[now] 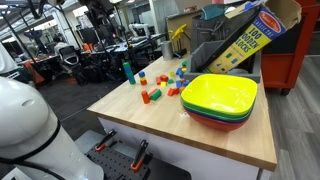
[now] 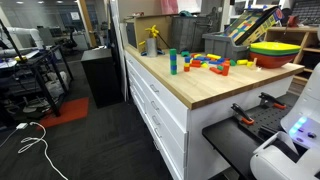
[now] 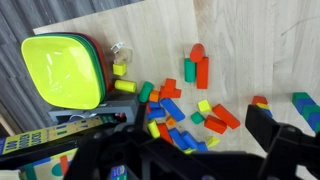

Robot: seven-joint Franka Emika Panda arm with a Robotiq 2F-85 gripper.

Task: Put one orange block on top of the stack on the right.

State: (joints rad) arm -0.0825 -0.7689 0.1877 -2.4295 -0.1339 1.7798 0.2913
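Stacked bowls (image 1: pixel 221 94) sit beside scattered blocks (image 1: pixel 172 90) on the wooden table (image 1: pixel 135 122).

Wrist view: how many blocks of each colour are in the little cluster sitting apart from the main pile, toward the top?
Orange-red blocks: 2
Green block: 1
Total: 3

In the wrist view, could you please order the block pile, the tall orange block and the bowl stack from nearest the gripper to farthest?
From the open gripper:
1. block pile, just ahead, centre.
2. tall orange block, beyond the pile.
3. bowl stack, far upper left.
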